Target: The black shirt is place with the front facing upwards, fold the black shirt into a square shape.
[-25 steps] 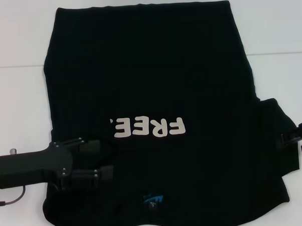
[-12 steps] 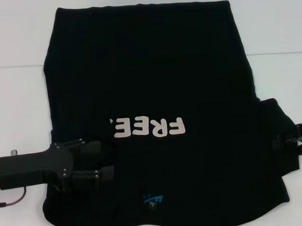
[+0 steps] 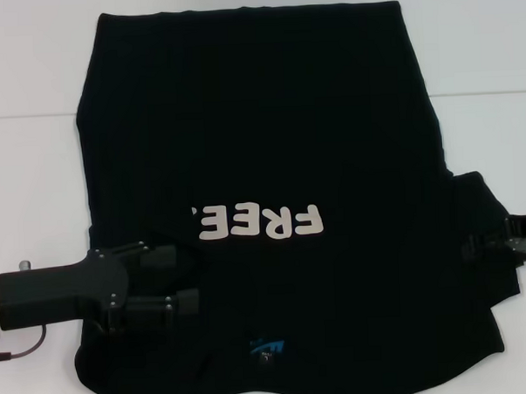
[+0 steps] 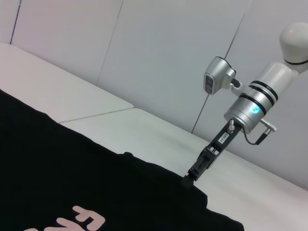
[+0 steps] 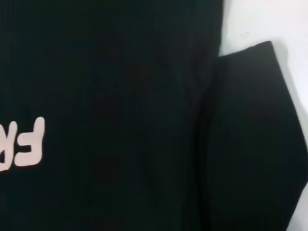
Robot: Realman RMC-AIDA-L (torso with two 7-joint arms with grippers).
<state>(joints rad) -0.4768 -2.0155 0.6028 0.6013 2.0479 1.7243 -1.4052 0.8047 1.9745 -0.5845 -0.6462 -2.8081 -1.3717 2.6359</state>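
Note:
The black shirt (image 3: pixel 269 136) lies flat on the white table, front up, with its white letters (image 3: pixel 260 221) in the middle and a small blue logo (image 3: pixel 268 347) near the collar. My left gripper (image 3: pixel 186 277) hovers open over the shirt's left side, beside the letters, with nothing between its fingers. No sleeve sticks out on that side. The right sleeve (image 3: pixel 482 214) juts out at the right edge. My right gripper (image 3: pixel 488 244) is at that sleeve's outer part. In the left wrist view the right gripper (image 4: pixel 188 179) touches the cloth edge. The right wrist view shows the sleeve (image 5: pixel 255 144) beside the shirt's body.
The white table (image 3: pixel 26 172) shows bare on both sides of the shirt and behind it. A seam line crosses the tabletop at the far part. A pale wall (image 4: pixel 168 57) stands behind the right arm in the left wrist view.
My right gripper has moved inward from the table's right edge onto the sleeve. The left gripper has stayed almost in place.

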